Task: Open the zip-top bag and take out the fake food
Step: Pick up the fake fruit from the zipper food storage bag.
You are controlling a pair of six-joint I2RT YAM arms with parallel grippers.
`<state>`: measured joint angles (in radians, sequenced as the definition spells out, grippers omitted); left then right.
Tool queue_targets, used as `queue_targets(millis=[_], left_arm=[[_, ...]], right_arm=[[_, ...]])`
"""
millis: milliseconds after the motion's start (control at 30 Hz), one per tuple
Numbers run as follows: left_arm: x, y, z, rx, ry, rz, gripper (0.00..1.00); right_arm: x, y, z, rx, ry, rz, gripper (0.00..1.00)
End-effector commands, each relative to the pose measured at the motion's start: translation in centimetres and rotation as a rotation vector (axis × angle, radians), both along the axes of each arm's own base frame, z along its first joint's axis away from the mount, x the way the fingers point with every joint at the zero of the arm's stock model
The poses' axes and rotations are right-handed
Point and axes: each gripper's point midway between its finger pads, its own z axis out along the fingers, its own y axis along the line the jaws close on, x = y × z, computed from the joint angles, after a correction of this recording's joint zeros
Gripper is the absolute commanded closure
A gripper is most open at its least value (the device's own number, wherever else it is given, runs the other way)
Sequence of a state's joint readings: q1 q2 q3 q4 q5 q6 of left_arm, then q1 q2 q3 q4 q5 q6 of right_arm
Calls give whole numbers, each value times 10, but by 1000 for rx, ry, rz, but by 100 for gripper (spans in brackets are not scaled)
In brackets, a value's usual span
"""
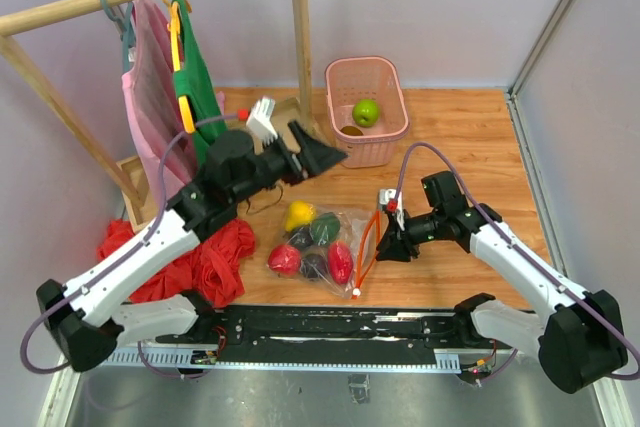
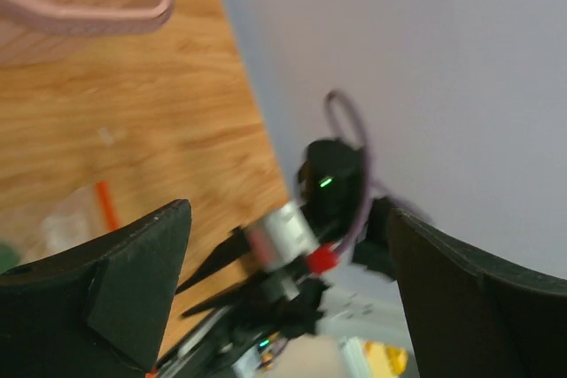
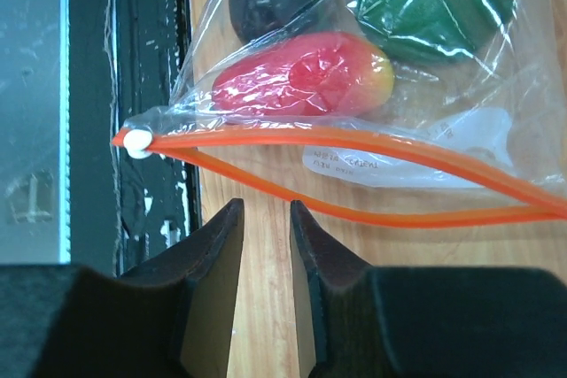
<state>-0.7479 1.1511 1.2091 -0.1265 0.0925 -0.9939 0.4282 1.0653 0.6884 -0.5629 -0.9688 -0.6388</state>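
Left tool [image 1: 318, 155]: my jaws are wide apart with nothing in them, up in the air between the pink basket [image 1: 385, 142] and the zip-top bag [image 1: 352, 225].
Right tool [image 3: 266, 219]: my jaws are a narrow gap apart and grip nothing. Bare table [image 3: 266, 307] shows between them, and the tips sit just short of the zip strip [image 3: 372, 210].
Zip-top bag: it lies flat on the table near the front edge, between my two arms, its mouth turned towards my right tool.
Zip strip: the two orange halves are parted and meet at a white slider [image 3: 137, 141] at the near end.
Fake food [image 1: 312, 244]: red, yellow, dark green and dark purple pieces, bunched inside the bag.
Pink basket: at the back of the table, with a green apple [image 1: 366, 112] in it.
Red cloth heap [image 1: 215, 257]: left of the bag, beside my left arm.
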Motion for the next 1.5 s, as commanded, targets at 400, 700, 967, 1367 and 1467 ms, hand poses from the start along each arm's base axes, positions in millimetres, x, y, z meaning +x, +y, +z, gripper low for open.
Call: queue_targets(millis=[400, 700, 967, 1367, 1467], left_arm=[[-56, 16, -202, 387, -87, -187, 78], [-85, 9, -262, 451, 26, -285, 94], [-89, 4, -300, 537, 80, -321, 95], [-89, 0, -335, 623, 140, -362, 94], [-87, -7, -334, 606, 141, -372, 94]], right_arm=[[10, 11, -34, 11, 497, -463, 87], [17, 26, -54, 1, 641, -547, 86], [20, 51, -53, -41, 732, -493, 76], [23, 60, -60, -84, 790, -496, 48], [23, 58, -66, -135, 768, -501, 43]])
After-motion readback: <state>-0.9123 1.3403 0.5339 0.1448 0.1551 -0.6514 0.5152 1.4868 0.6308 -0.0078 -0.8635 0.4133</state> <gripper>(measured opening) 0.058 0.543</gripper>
